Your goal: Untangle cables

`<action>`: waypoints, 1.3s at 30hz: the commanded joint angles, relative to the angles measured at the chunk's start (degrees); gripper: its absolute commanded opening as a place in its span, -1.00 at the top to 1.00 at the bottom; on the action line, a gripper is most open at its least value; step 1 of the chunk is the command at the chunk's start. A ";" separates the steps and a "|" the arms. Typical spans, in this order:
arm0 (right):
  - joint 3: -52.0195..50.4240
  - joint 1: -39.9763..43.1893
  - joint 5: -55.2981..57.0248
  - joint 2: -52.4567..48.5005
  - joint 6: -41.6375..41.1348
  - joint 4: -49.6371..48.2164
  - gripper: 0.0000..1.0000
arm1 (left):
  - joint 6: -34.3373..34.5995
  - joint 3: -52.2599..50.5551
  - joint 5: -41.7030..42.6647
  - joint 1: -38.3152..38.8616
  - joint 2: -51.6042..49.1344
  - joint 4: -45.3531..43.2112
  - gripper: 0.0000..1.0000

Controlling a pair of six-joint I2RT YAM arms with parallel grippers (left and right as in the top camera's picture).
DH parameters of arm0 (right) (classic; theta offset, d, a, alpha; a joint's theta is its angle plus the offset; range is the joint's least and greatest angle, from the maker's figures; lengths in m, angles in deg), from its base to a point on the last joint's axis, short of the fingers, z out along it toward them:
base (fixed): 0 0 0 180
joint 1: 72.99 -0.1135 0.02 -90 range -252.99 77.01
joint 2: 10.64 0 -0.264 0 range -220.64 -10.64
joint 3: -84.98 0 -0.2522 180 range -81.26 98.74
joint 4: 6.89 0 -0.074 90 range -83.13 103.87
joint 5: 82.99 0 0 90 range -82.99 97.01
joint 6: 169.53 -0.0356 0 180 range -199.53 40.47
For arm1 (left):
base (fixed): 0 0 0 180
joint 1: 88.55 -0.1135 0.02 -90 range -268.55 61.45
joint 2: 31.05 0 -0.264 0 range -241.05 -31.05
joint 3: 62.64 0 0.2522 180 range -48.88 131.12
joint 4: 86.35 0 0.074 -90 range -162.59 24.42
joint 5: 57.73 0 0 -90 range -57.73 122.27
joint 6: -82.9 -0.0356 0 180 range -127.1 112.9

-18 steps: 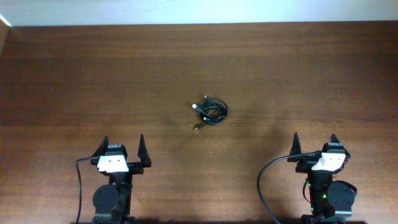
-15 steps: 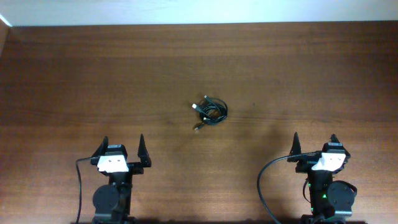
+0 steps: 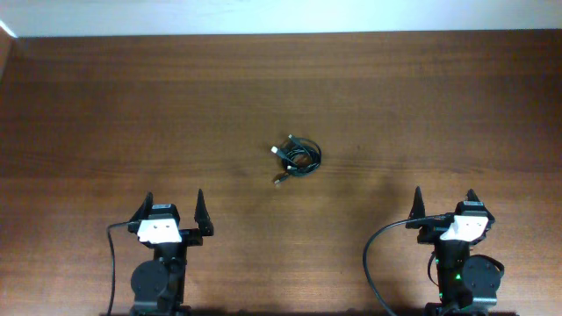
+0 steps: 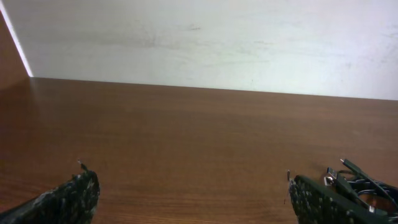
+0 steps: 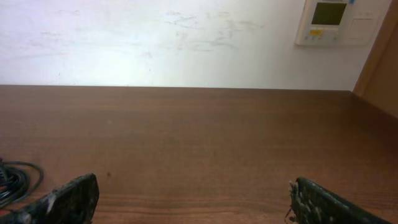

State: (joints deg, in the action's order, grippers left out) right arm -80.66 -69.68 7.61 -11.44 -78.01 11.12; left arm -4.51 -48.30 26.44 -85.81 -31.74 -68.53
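Observation:
The cables (image 3: 297, 156) lie in one small bunched black coil with silvery plug ends near the middle of the brown table. The bunch shows at the right edge of the left wrist view (image 4: 364, 185) and at the left edge of the right wrist view (image 5: 15, 179). My left gripper (image 3: 173, 211) is open and empty at the front left, well short of the bunch. My right gripper (image 3: 443, 202) is open and empty at the front right, also apart from it.
The wooden table (image 3: 132, 105) runs to a white wall at the back. A wall panel with a small screen (image 5: 328, 20) hangs at the upper right in the right wrist view. Thick black robot cables (image 3: 373, 254) trail beside the arm bases.

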 commanded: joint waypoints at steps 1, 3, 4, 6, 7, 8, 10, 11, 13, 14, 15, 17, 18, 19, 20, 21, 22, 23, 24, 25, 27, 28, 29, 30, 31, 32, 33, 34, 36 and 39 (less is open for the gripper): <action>-0.28 -0.31 0.11 0.39 -0.24 0.44 -0.97 | -0.92 -0.04 0.44 -0.28 0.02 0.33 -0.98; -0.28 -0.31 0.11 0.39 -0.24 0.44 -0.97 | -0.92 -0.04 0.46 -0.28 0.02 0.33 -0.98; -0.28 -0.31 0.11 0.39 -0.22 0.44 -0.97 | -0.92 -0.04 0.46 -0.28 0.02 0.33 -0.98; -0.28 -0.31 0.11 0.39 -0.24 0.44 -0.97 | -0.92 -0.04 0.46 -0.28 0.02 0.33 -0.98; -0.28 -0.31 0.11 0.39 -0.24 0.44 -0.97 | -0.90 -0.04 0.46 -0.28 0.02 0.33 -0.98; -0.28 -0.31 0.11 0.39 -0.24 0.44 -0.97 | -0.92 -0.04 0.44 -0.28 0.02 0.33 -0.98; -0.28 -0.31 0.09 0.39 -0.24 0.44 -0.97 | -0.92 -0.04 0.44 -0.28 0.02 0.33 -0.98; -0.28 -0.31 0.11 0.39 -0.24 0.44 -0.97 | -0.92 -0.04 0.46 -0.28 0.02 0.33 -0.98; -0.28 -0.31 0.11 0.39 -0.24 0.44 -0.97 | -0.92 -0.04 0.44 -0.28 0.02 0.33 -0.98; -0.28 -0.31 0.11 0.39 -0.24 0.44 -0.97 | -0.92 -0.04 0.44 -0.28 0.02 0.33 -0.98; -0.28 -0.31 0.11 0.39 -0.24 0.44 -0.97 | -0.92 -0.04 0.46 -0.28 0.02 0.35 -0.98; -0.28 -0.31 0.09 0.39 -0.24 0.44 -0.97 | -0.92 -0.04 0.46 -0.28 0.02 0.33 -0.98; -0.28 -0.31 0.09 0.39 -0.24 0.44 -0.97 | -0.92 -0.04 0.44 -0.28 0.02 0.33 -0.98; -0.28 -0.31 0.11 0.39 -0.24 0.44 -0.97 | -0.92 -0.04 0.44 -0.28 0.02 0.35 -0.98; -0.28 -0.31 0.09 0.39 -0.24 0.44 -0.97 | -0.92 -0.04 0.46 -0.28 0.02 0.33 -0.98; -0.28 -0.31 0.11 0.39 -0.24 0.44 -0.97 | -0.92 -0.04 0.44 -0.28 0.02 0.35 -0.98; -0.28 -0.31 0.11 0.39 -0.24 0.44 -0.97 | -0.92 -0.04 0.46 -0.28 0.02 0.33 -0.98; -0.28 -0.31 0.11 0.39 -0.24 0.44 -0.97 | -0.92 -0.04 0.46 -0.28 0.02 0.33 -0.98; -0.28 -0.31 0.11 0.39 -0.22 0.44 -0.97 | -0.92 -0.04 0.46 -0.28 0.02 0.33 -0.98; -0.28 -0.31 0.11 0.39 -0.24 0.44 -0.97 | -0.90 -0.04 0.44 -0.28 0.02 0.33 -0.98; -0.28 -0.31 0.11 0.39 -0.24 0.44 -0.97 | -0.92 -0.04 0.44 -0.28 0.02 0.33 -0.98; -0.28 -0.31 0.11 0.39 -0.24 0.44 -0.97 | -0.92 -0.04 0.46 -0.28 0.02 0.33 -0.98; -0.28 -0.31 0.11 0.39 -0.24 0.44 -0.97 | -0.92 -0.04 0.44 -0.28 0.02 0.35 -0.98; -0.28 -0.31 0.11 0.39 -0.24 0.44 -0.97 | -0.92 -0.04 0.46 -0.28 0.02 0.35 -0.98; -0.28 -0.31 0.11 0.39 -0.24 0.44 -0.97 | -0.92 -0.04 0.44 -0.28 0.02 0.33 -0.98; -0.28 -0.31 0.09 0.39 -0.24 0.44 -0.97 | -0.94 -0.04 0.04 -0.28 0.02 0.31 -0.98; -0.28 -0.31 0.11 0.39 -0.24 0.44 -0.97 | -0.92 -0.04 -1.57 -0.31 0.02 0.07 -0.98; -0.28 -0.31 0.11 0.39 -0.24 0.44 -0.97 | -0.90 -0.04 -2.05 -0.28 0.02 -0.28 -0.98; -0.28 -0.31 0.11 0.39 -0.24 0.44 -0.97 | -0.44 -0.04 0.02 -0.28 0.02 -3.28 -0.98; -0.28 -0.31 0.11 0.39 -0.24 0.44 -0.97 | -0.31 -0.04 9.75 -0.28 0.02 -10.60 -0.98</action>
State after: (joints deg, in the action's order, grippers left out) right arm -80.66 -69.68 7.61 -11.44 -78.03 11.12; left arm -4.51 -48.30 27.60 -85.81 -31.78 -73.51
